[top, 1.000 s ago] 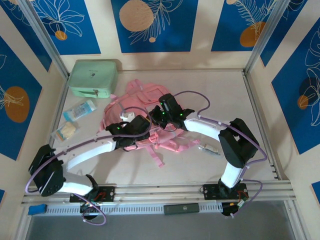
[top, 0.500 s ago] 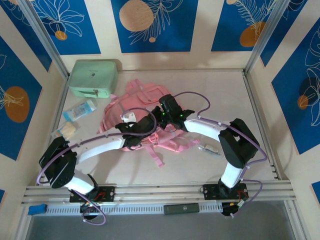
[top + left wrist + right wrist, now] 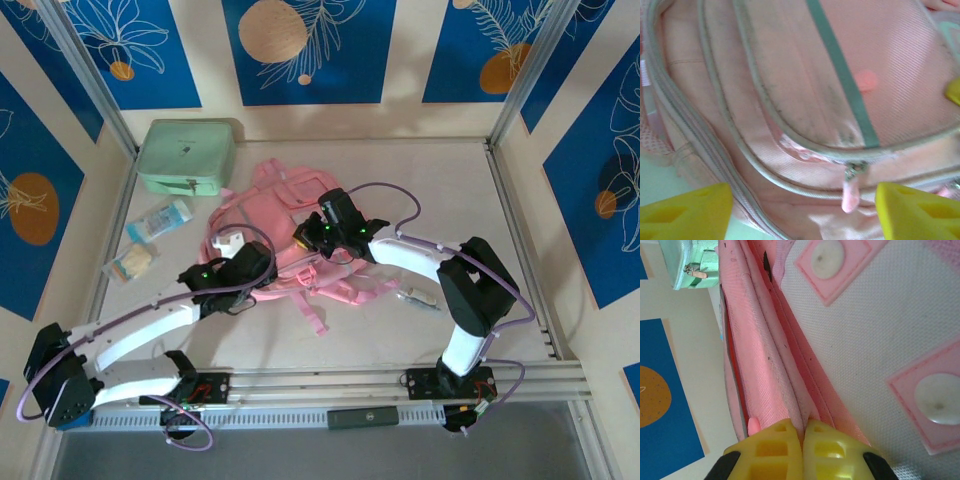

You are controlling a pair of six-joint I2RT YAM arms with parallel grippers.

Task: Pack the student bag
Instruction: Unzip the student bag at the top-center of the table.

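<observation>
The pink student bag [image 3: 285, 205] lies flat on the counter [image 3: 440, 200], one strap trailing toward the arm bases. The left hand [image 3: 255, 265] sits at the bag's near-left edge. The right hand [image 3: 303, 238] is just to its right, over the bag's middle; the jaws of both are too small to read. Beyond the left hand and further left stands a mint green case [image 3: 187, 155]. A blue-white packet [image 3: 160, 219] and a tan packet [image 3: 132, 263] lie to that hand's left, off the bag. A small silvery item [image 3: 420, 298] lies to the right of the right hand.

Mint green zip case [image 3: 186, 155] at the far left of the counter [image 3: 440, 200]. Nearer, a blue-and-white packet [image 3: 160, 220] and a tan packet [image 3: 133, 263] lie apart. A small silvery item [image 3: 420, 298] lies right of centre.
</observation>
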